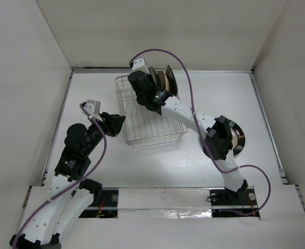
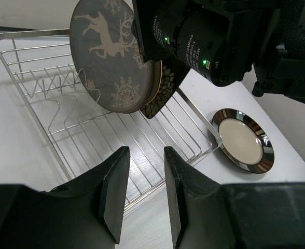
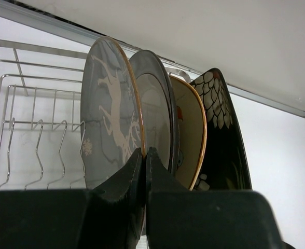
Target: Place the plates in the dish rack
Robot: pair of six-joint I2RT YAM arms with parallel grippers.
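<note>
1. Top view: the dish rack (image 1: 142, 122) sits mid-table. The right arm (image 1: 186, 111) reaches over it to its far end. The black-rimmed cream plate (image 1: 239, 139) lies flat on the table (image 1: 157, 166), right of the rack.
2. Left wrist view: the left gripper (image 2: 144, 192) hangs over the rack's near edge, jaws partly apart and empty.
3. Right wrist view: the right gripper (image 3: 143, 155) has its jaws pinched on the rim of the grey deer-motif plate (image 3: 108, 119). Next along, also on edge, stand the grey-rimmed plate (image 3: 155, 114), the tan plate (image 3: 192, 137) and the dark floral plate (image 3: 222, 129).

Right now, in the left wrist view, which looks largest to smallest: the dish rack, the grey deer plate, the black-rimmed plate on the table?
1. dish rack
2. grey deer plate
3. black-rimmed plate; seen flat at a slant, so real plate sizes are unsure.
</note>
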